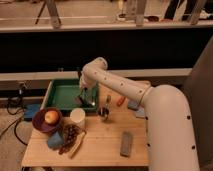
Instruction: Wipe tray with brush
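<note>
The green tray (62, 95) lies at the back left of the wooden table. My gripper (84, 96) hangs down over the tray's right half, at the end of the white arm (120, 87) that reaches in from the right. A small dark brush (82, 101) shows just under the gripper, against the tray floor near the tray's right front corner. The brush's handle is hidden by the gripper.
A purple bowl (46, 122) with an apple stands in front of the tray. A white cup (77, 118), a blue block (55, 140), grapes (70, 134), a metal cup (104, 112), an orange-handled tool (120, 101) and a grey block (126, 143) lie on the table.
</note>
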You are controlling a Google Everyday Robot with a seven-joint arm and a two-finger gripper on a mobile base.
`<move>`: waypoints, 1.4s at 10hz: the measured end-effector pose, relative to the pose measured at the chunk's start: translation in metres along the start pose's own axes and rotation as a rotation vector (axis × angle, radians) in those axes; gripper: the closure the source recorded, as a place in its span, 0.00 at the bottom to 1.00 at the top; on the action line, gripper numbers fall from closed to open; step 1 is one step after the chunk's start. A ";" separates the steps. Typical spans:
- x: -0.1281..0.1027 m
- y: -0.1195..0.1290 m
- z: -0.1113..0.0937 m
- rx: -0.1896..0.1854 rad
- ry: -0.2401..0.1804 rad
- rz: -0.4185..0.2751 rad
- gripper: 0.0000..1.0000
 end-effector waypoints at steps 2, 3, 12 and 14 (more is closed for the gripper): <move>0.003 0.003 0.004 -0.015 -0.007 -0.003 1.00; 0.007 0.007 0.007 -0.025 -0.007 -0.002 1.00; 0.064 0.022 0.030 -0.049 -0.007 0.019 1.00; 0.071 0.009 0.037 -0.040 -0.009 0.010 1.00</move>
